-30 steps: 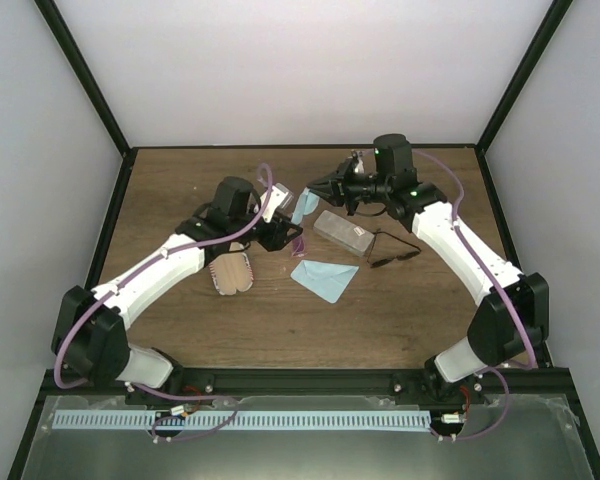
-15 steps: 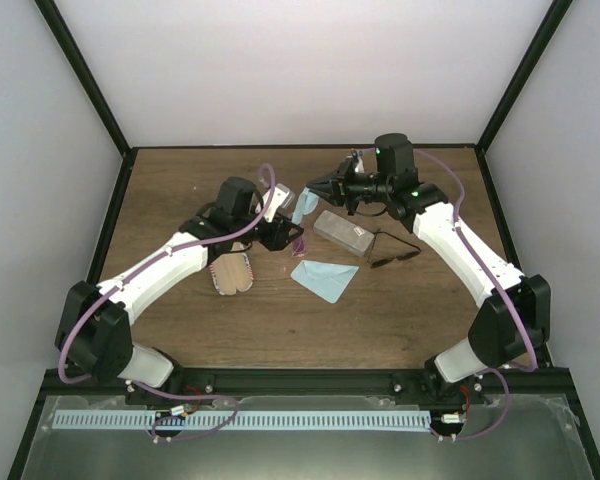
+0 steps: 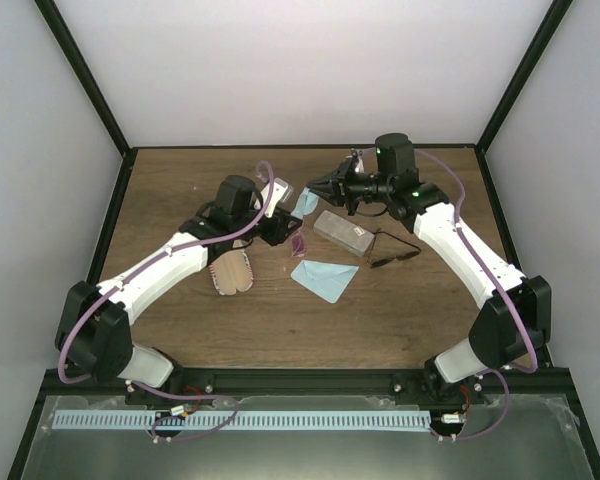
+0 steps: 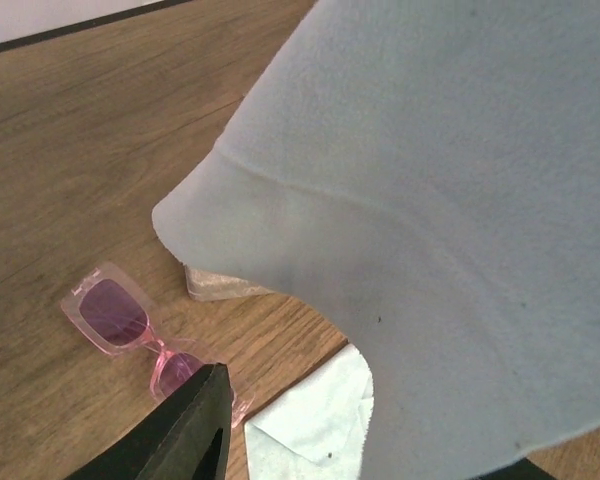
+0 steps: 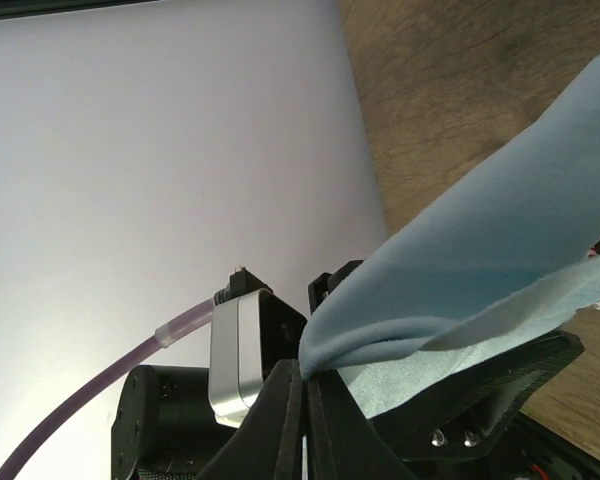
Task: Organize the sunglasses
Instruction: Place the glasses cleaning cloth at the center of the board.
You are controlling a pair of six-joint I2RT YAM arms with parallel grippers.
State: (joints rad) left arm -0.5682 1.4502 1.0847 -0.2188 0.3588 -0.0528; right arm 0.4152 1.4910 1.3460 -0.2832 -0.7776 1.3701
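The pink-tinted sunglasses [image 3: 298,245] lie on the table; in the left wrist view they [image 4: 130,322] sit just beyond my left finger [image 4: 185,432]. The thin black sunglasses [image 3: 392,250] lie right of the clear grey case [image 3: 342,230]. My right gripper [image 3: 316,189] is shut on a corner of a light blue cloth [image 3: 306,203] and holds it up in the air; the pinch shows in the right wrist view [image 5: 306,366]. My left gripper [image 3: 282,226] is open right beside the cloth, which drapes over its far finger and hides it in the left wrist view [image 4: 450,200].
A second light blue cloth [image 3: 325,278] lies flat in front of the grey case. A pink-striped oval case [image 3: 232,272] lies under my left forearm. Black frame posts and white walls bound the table.
My left gripper has moved slightly up and back toward the hanging cloth. The right gripper and cloth have barely shifted.
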